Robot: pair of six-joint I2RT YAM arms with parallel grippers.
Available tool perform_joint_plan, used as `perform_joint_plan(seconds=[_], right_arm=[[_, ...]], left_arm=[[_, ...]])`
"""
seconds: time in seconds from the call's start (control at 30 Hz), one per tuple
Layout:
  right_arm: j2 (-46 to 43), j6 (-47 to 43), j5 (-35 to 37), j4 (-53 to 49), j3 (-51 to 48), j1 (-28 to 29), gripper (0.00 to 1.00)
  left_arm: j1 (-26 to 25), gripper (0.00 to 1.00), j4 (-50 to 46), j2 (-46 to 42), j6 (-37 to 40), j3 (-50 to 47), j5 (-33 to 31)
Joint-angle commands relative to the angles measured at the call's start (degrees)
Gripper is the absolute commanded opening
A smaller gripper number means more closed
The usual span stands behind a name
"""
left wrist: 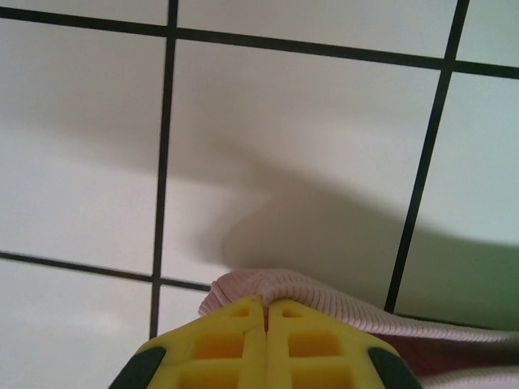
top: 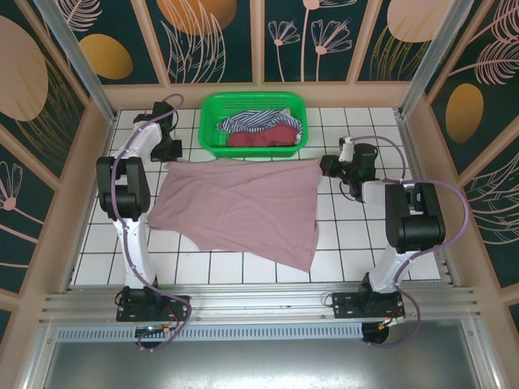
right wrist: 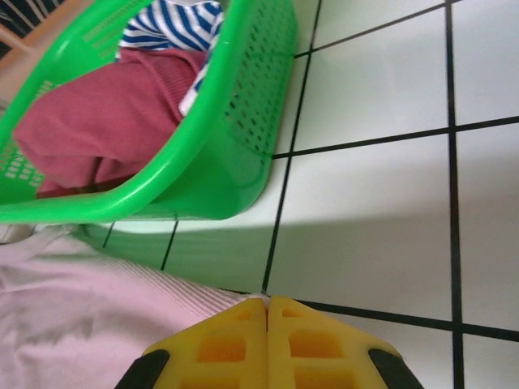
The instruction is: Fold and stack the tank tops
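The mauve-pink tank top (top: 235, 207) lies spread flat on the white tiled table. At its far left corner my left gripper (top: 168, 154) is shut on the cloth; the left wrist view has the yellow fingertips (left wrist: 266, 304) pinched on a ribbed pink fold (left wrist: 332, 296). My right gripper (top: 324, 166) is shut on the far right corner, and in the right wrist view its tips (right wrist: 266, 301) pinch the pink edge (right wrist: 97, 316). The maroon tank top (top: 259, 138) (right wrist: 97, 121) and the navy-and-white striped one (top: 247, 121) (right wrist: 174, 24) lie crumpled in the basket.
The green plastic basket (top: 251, 96) (right wrist: 235, 154) stands at the back centre, just beyond the pink top's far edge. Wooden side walls enclose the table. Bare tiles lie to the left, right and front of the cloth.
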Motion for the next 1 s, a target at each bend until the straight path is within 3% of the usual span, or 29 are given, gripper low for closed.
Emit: perform_joint_plan(seconds=[0.0,0.17,0.7,0.97], right_arm=[[-2.47,-0.04,-6.21,7.1,-2.03,-0.23,0.04],[-6.32,-1.12,-9.6,7.52,-5.07,0.33,0.03],[-19.87,-13.33,-11.73,-12.07,-8.22,3.91,0.02],[-18.27,-12.84,-10.09,-13.63,-8.86,5.07,0.02]], left_arm=[[0.93,0.0,-2.71,2.29,-1.19,3.81,0.97],[0.97,0.0,-4.25,4.05,-0.28,8.03,0.0],[1.61,0.0,-3.98,2.74,0.72,8.27,-0.7],[1.61,0.01,-1.69,0.3,0.79,-0.04,-0.89]])
